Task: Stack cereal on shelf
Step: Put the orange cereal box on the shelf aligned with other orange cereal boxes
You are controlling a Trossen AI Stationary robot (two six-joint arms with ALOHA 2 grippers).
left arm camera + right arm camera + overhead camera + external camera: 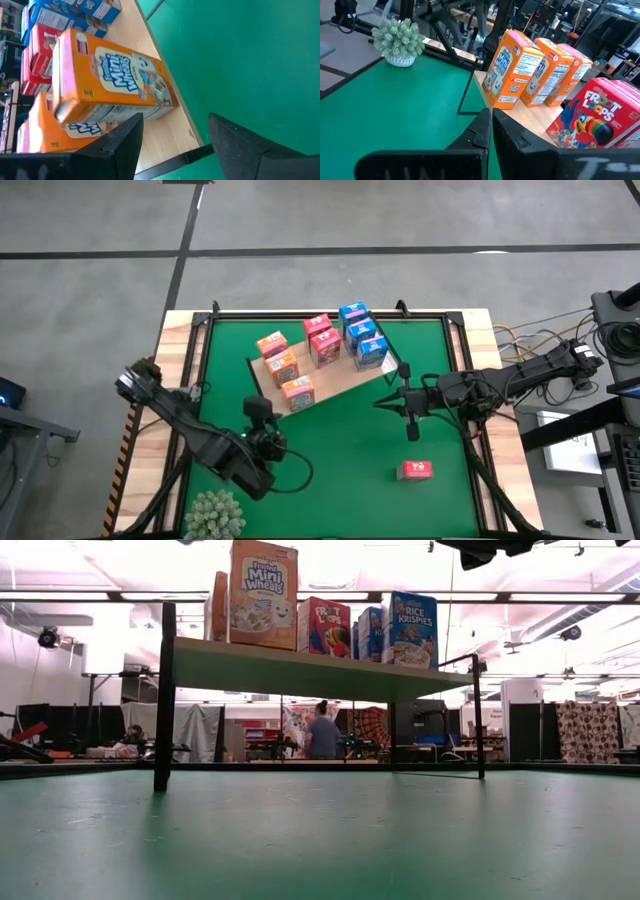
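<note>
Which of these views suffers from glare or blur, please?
Low view: bright ceiling lights wash out the top behind the shelf, leaving its underside dark. Left wrist view: the left gripper fingers are soft, the Mini Wheats box sharp. Right wrist view: the right gripper is blurred.

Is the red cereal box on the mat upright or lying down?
Lying flat: the red box shows its broad printed face upward on the green mat, off the shelf.
</note>
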